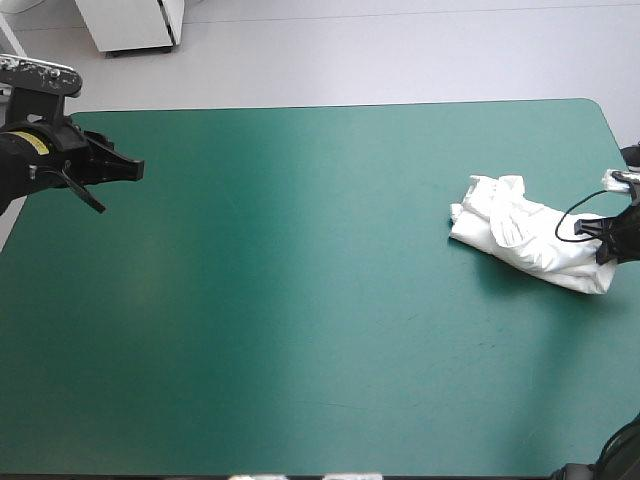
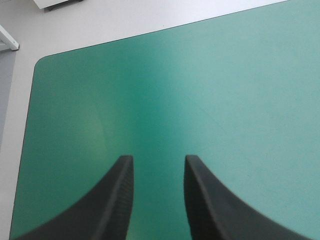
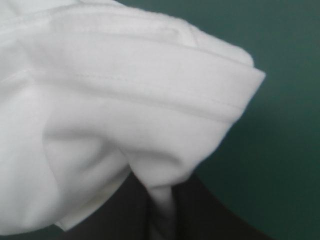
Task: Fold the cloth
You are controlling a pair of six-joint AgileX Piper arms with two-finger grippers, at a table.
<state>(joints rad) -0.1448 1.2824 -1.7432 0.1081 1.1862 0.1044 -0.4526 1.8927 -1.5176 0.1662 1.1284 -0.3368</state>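
Right gripper [image 3: 161, 197]: black fingers all but closed, pinching a fold of the white T-shirt [image 3: 125, 100]. The T-shirt is a crumpled heap lying ahead of this gripper on the teal-green table [image 1: 300, 320]. Left gripper [image 2: 159, 167]: fingers parted, only bare cover between and ahead of them, well apart from the T-shirt. Yellow label [image 1: 30, 143] behind its fingers; writing illegible.

A teal-green surface [image 1: 300, 320] with rounded far corners spreads before me. On it lies a white T-shirt [image 1: 530, 238], a crumpled, loosely bundled heap at about three o'clock, close to the surface's right edge, nearer its far edge than its near one.
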